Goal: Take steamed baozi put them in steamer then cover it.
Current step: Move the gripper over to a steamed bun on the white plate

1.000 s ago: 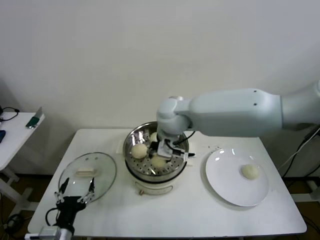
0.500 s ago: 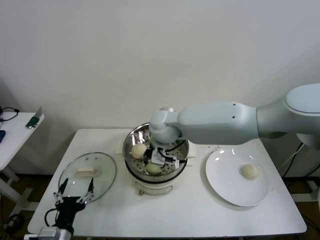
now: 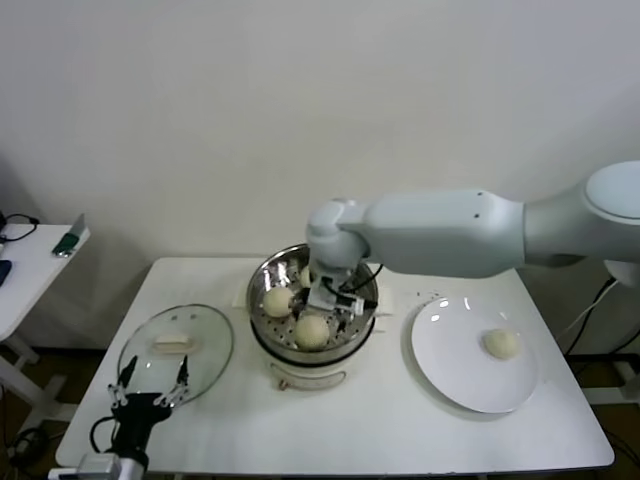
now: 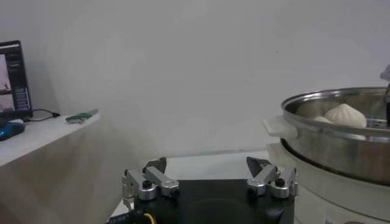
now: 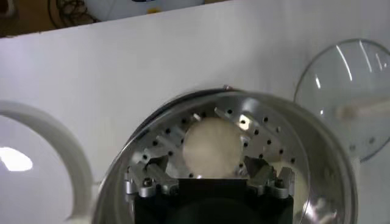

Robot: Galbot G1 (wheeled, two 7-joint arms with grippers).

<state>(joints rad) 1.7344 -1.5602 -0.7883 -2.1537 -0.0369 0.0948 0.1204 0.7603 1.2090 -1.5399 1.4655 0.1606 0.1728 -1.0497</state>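
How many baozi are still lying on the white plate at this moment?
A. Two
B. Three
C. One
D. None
C: a single baozi lies on the white plate, while the other buns that show already sit in the steamer under the open right gripper.

Steamer: round steel pot, perforated tray, white base, uncovered, table centre.
Buns: cream-white, round. One at the tray's 6 o'clock, one at 9 o'clock, a third partly hidden at 12 o'clock; one at 3 o'clock of the steamer, well apart.
Lid: clear glass, flat on the table at 9 o'clock of the steamer.
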